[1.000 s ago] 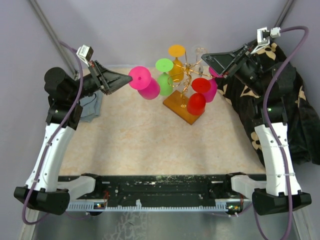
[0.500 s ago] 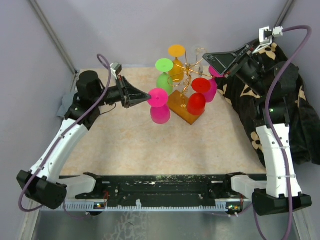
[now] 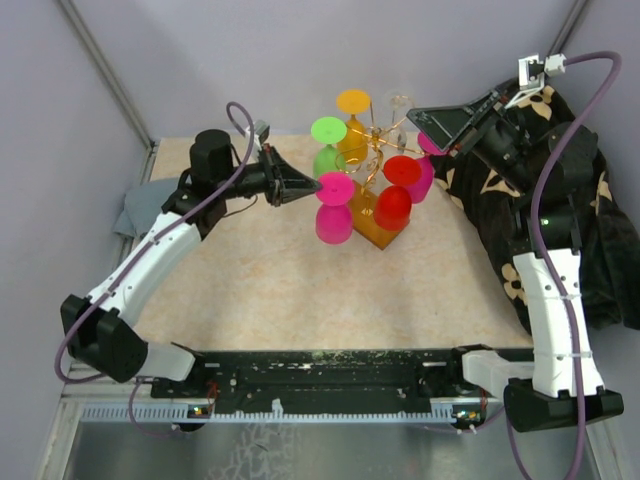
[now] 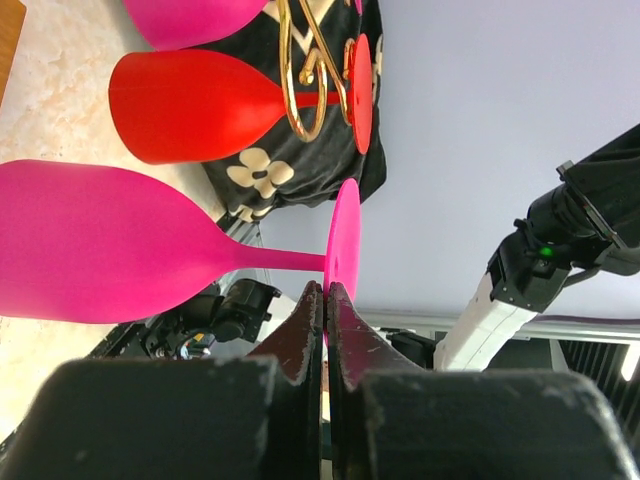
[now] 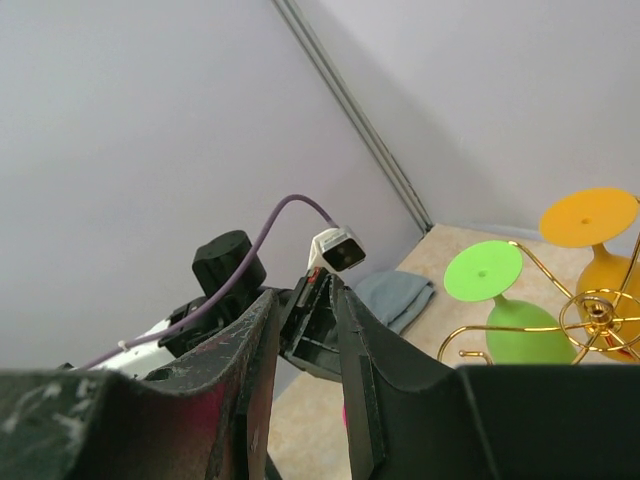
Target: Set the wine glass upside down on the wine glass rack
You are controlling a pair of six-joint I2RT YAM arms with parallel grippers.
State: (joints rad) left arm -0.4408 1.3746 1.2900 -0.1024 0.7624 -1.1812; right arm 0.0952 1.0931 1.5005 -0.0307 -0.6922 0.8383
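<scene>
The gold wire wine glass rack (image 3: 374,150) stands on its amber base (image 3: 362,214) at the table's back middle. Green (image 3: 329,131), orange (image 3: 352,101), red (image 3: 401,170) and magenta glasses hang on it upside down. My left gripper (image 3: 312,185) is shut on the foot rim of a pink wine glass (image 3: 333,222). It holds the glass foot up and bowl down, just left of the base. In the left wrist view the pink glass (image 4: 120,245) lies beside a red glass (image 4: 190,105) hung in a gold loop (image 4: 305,70). My right gripper (image 3: 415,118) is open and empty, raised right of the rack.
A grey cloth (image 3: 140,208) lies at the table's left edge. A black floral cloth (image 3: 590,200) hangs along the right side behind my right arm. A clear glass (image 3: 400,104) sits at the rack's back. The right wrist view shows the green glass (image 5: 483,270) and the left arm (image 5: 225,265).
My left arm has swung right from the table's left edge, carrying the pink glass down toward the rack's base and turning it bowl down. The right arm has barely moved.
</scene>
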